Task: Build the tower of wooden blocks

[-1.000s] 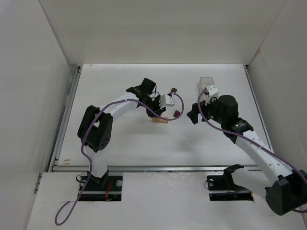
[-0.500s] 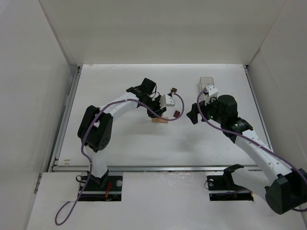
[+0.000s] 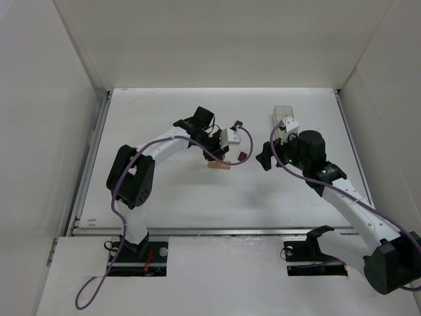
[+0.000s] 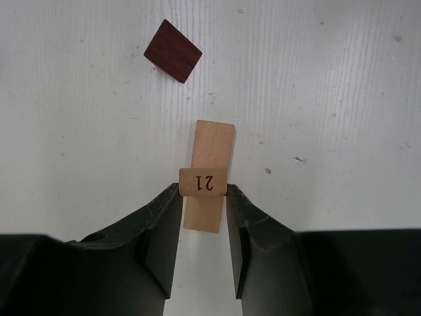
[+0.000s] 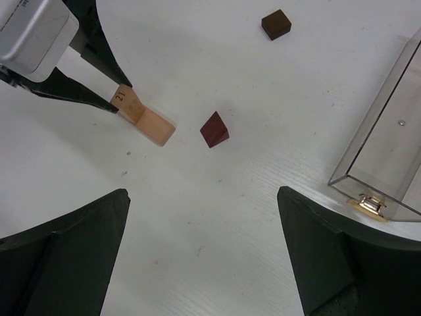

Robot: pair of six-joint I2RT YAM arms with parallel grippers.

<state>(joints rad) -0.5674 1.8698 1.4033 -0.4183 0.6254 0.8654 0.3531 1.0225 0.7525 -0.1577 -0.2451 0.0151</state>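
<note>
My left gripper (image 4: 204,191) is shut on a short tan post marked "21" (image 4: 204,182). The post stands upright over a light tan flat bar (image 4: 214,141) that lies on the table. Whether the post touches the bar I cannot tell. A dark reddish-brown wedge (image 4: 173,60) lies loose beyond the bar. In the right wrist view the post (image 5: 125,100), bar (image 5: 154,126) and wedge (image 5: 214,129) sit ahead of my right gripper (image 5: 202,194), which is open and empty above bare table. In the top view the left gripper (image 3: 219,158) hangs over the bar (image 3: 218,166).
A darker cube (image 5: 275,24) lies farther back, partly behind the left wrist in the top view. A clear plastic box (image 5: 388,151) stands at the right, also seen as the clear box (image 3: 283,113) behind the right gripper (image 3: 266,158). White walls enclose the table.
The left wrist has edged very slightly toward the back with the post in its grip. The right arm and the loose blocks have not moved.
</note>
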